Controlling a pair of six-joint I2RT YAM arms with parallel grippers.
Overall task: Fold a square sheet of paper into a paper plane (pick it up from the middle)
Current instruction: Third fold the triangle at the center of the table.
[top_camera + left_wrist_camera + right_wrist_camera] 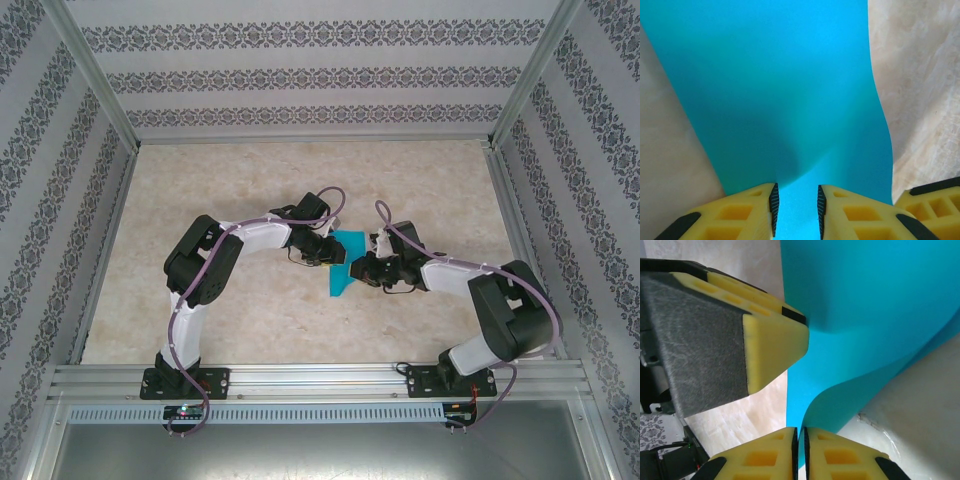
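The square sheet of paper (343, 265) is teal-blue and lies mid-table between my two grippers, partly lifted and curved. In the left wrist view the paper (790, 90) spreads out ahead of my left gripper (796, 205), whose jaws stand apart with teal showing in the gap. From above, the left gripper (328, 252) meets the sheet's left edge. My right gripper (801, 450) is closed to a thin slit on a curled edge of the paper (865, 300). One left finger (772, 345) touches the sheet just above it. The right gripper (362, 268) sits at the sheet's right side.
The beige marbled table (250, 190) is bounded by aluminium rails (320, 380) at the near edge and patterned walls (60, 180) on three sides. Both arms bend inward toward the centre, their wrists nearly touching.
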